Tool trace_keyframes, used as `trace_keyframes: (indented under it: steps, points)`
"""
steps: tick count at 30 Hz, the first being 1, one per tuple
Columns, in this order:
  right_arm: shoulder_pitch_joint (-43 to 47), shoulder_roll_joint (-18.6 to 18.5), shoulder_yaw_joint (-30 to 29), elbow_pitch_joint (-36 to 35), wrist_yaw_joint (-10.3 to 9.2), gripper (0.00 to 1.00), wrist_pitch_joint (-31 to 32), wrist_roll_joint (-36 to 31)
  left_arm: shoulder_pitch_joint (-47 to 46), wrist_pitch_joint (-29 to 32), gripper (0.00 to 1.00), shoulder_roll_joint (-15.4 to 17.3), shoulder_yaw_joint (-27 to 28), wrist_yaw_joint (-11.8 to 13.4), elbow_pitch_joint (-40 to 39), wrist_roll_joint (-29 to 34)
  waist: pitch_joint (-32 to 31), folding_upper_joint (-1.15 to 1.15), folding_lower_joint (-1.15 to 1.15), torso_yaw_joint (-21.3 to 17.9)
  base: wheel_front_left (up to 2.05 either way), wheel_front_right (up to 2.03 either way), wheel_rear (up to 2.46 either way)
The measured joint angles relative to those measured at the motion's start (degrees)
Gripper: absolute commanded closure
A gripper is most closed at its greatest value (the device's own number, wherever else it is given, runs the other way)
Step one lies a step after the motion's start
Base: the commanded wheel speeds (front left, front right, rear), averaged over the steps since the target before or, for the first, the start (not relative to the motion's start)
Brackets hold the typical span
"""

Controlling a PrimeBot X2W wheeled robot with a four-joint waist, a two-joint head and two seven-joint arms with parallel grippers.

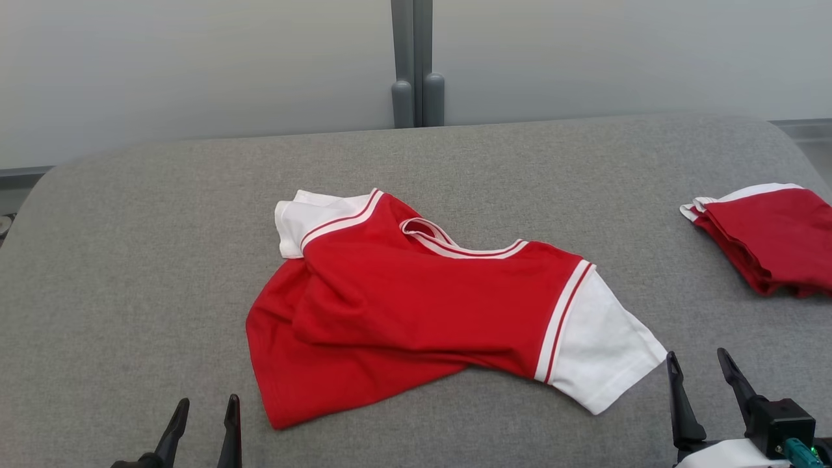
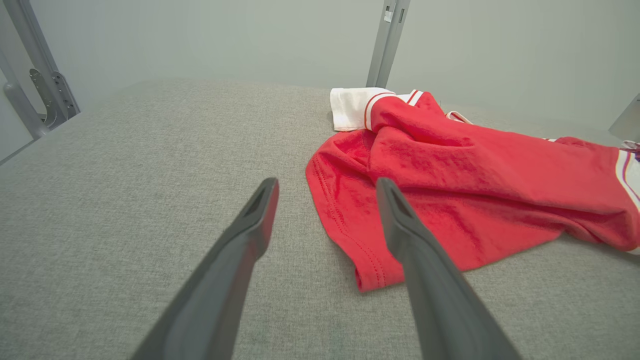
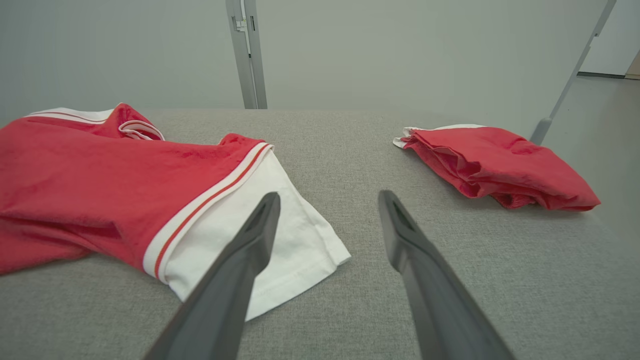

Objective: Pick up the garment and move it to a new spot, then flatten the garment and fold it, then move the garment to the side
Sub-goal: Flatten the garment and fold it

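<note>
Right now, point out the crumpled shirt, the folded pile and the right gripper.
crumpled shirt [image 1: 416,292]: head view, on the red chest panel.
folded pile [image 3: 500,165]: right wrist view, on the top red layer.
right gripper [image 1: 696,353]: head view, midway between the open fingertips.

Bright, even light, soft shadows (wrist views stretch wide), all pictures sharp.

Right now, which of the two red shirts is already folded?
The far-right shirt: it sits as a compact folded stack. The middle shirt lies spread out and rumpled.
</note>
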Motion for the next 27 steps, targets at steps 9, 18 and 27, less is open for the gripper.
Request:
trace_keyframes:
  steps: [9, 18, 27]
  points:
    - [-1.22, -0.33, -0.04, -0.29, 0.0, 0.0, 0.0, 0.15, -2.03, 0.0, 0.0, 0.51, -3.74, -0.15, 2.99, -1.13, 1.43, 0.0, 0.0, -0.54, 0.0, 0.0, 0.0]
    - [-6.15, -1.07, 1.44, -1.88, 0.0, 0.0, 0.0, 0.3, -21.99, 5.79, 0.0, 5.87, -11.48, -0.25, 16.94, -6.95, 7.19, 0.0, 0.0, -1.32, 0.0, 0.0, 0.0]
    - [-8.9, -0.88, 2.35, -2.1, 0.0, 0.0, 0.0, 0.63, -33.47, 8.34, 0.0, 10.42, -15.73, -0.29, 28.53, -11.52, 12.44, 0.0, 0.0, -3.76, 0.0, 0.0, 0.0]
